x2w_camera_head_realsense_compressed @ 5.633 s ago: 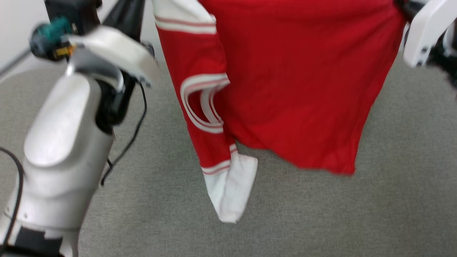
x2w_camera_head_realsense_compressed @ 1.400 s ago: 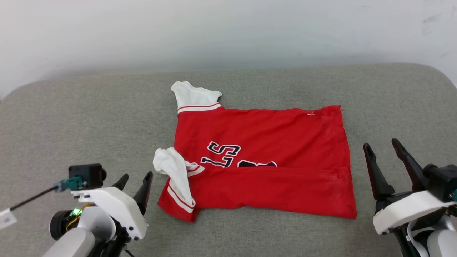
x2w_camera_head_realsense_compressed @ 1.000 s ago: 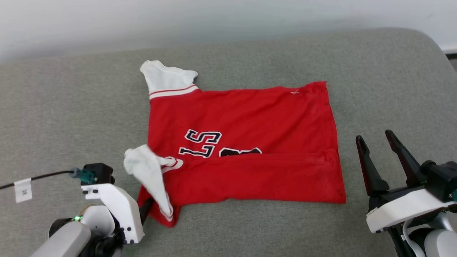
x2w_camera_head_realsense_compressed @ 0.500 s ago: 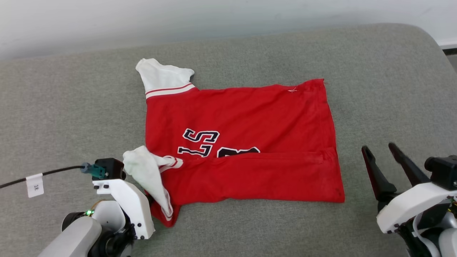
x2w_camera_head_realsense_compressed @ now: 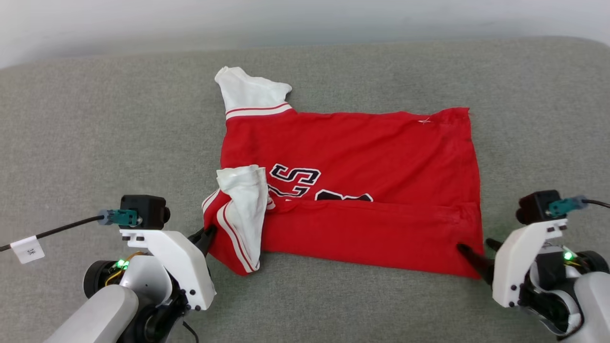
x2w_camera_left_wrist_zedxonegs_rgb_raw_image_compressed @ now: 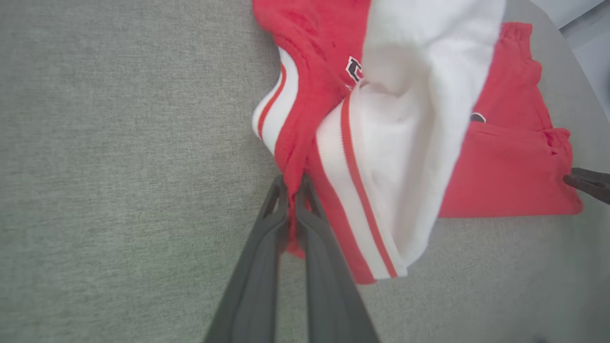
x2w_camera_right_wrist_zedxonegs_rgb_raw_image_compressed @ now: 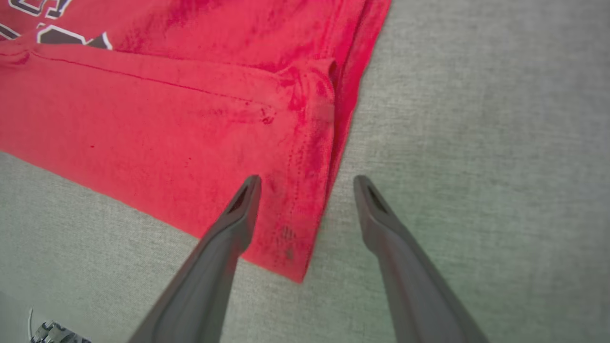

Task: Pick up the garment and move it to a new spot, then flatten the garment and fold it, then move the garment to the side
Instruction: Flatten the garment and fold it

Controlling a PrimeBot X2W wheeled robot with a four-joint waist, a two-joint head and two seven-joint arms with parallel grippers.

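Head view: grey padded surface (x2w_camera_head_realsense_compressed: 95, 143) spans the frame, with a pale wall (x2w_camera_head_realsense_compressed: 305, 19) along 12 o'clock. The garment (x2w_camera_head_realsense_compressed: 371, 157) lies on the surface at centre, a little toward 3 o'clock. It is laid sideways, neck end toward 9 o'clock and hem toward 3 o'clock. The near long edge is folded up over the body as a red band (x2w_camera_head_realsense_compressed: 371, 233) along the garment's 6 o'clock side, covering the lower part of the black lettering (x2w_camera_head_realsense_compressed: 295, 176).

The white far sleeve (x2w_camera_head_realsense_compressed: 250, 93) sticks out at the garment's 11 o'clock. The near sleeve (x2w_camera_head_realsense_compressed: 245, 205) is flopped over the red cloth at its 8 o'clock, striped trim showing.

Left gripper (x2w_camera_head_realsense_compressed: 207, 234), at 8 o'clock of the frame, is clenched on the garment. Left wrist view: both fingers are pressed together with a ridge of red cloth pinched between the tips.

Right gripper (x2w_camera_head_realsense_compressed: 474, 247), at 4 o'clock, is released, jaws wide. Right wrist view: one finger is over the red corner of the hem, the other over bare grey; contact cannot be told.

A white tag (x2w_camera_head_realsense_compressed: 27, 248) hangs on the left arm's cable at 9 o'clock.
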